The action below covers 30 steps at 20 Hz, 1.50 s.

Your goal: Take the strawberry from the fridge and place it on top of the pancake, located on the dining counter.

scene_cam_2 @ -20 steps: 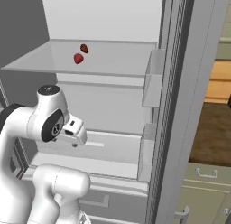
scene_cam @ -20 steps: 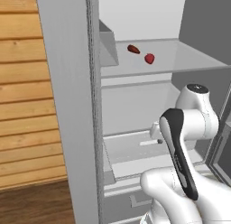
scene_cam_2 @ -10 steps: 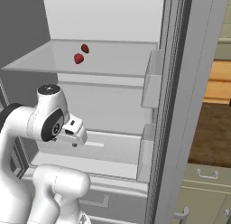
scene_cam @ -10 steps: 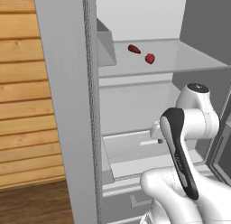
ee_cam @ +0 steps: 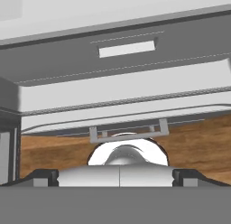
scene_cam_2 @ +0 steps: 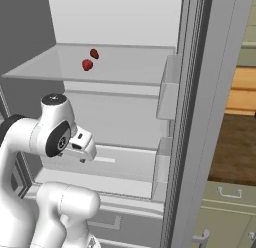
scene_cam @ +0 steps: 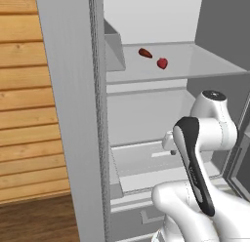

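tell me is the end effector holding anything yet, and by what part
Nothing is held. The strawberry lies untouched on the fridge shelf, and the end effector is open, down at the lower compartment.

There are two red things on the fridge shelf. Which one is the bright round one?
The strawberry is the bright, rounded one, nearer the shelf's front edge. The darker, longer red-brown item lies just behind it, closer to the back wall of the fridge.

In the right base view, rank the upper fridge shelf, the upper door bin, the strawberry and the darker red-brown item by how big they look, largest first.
1. Upper fridge shelf
2. Upper door bin, though it sits nearer the camera
3. Strawberry and the darker red-brown item: both tiny, too alike to rank.
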### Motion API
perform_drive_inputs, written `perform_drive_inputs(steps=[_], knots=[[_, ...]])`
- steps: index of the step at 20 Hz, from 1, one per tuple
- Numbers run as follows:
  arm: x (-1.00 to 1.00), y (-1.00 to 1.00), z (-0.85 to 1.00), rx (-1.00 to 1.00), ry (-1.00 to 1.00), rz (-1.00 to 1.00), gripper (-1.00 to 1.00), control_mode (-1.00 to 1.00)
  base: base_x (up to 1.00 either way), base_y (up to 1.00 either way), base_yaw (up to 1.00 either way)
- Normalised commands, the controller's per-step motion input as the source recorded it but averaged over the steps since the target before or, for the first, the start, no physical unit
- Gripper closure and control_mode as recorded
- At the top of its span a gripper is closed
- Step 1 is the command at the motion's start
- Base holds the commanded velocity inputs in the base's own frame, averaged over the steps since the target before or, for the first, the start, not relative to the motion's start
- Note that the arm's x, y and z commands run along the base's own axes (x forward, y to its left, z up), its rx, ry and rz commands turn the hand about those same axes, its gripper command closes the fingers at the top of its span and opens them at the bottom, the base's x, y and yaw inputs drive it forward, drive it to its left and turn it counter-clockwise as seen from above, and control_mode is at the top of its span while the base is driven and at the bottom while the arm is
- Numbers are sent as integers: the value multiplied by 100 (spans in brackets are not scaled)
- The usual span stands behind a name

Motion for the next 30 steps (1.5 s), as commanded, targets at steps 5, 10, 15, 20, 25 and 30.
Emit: perform_drive_inputs(steps=[5,10,15,20,25,30], knots=[[0,0,12,-1,-6,0,-100,-100,0,0,0],[0,0,66,-8,-33,0,-100,-100,0,0,0],[0,2,95,-15,-18,0,-100,-100,0,0,0],[0,0,85,-3,-31,6,-100,-100,0,0,0],[22,0,86,1,-27,10,-100,-100,0,0,0],[24,0,72,0,-19,0,-100,-100,0,0,0]])
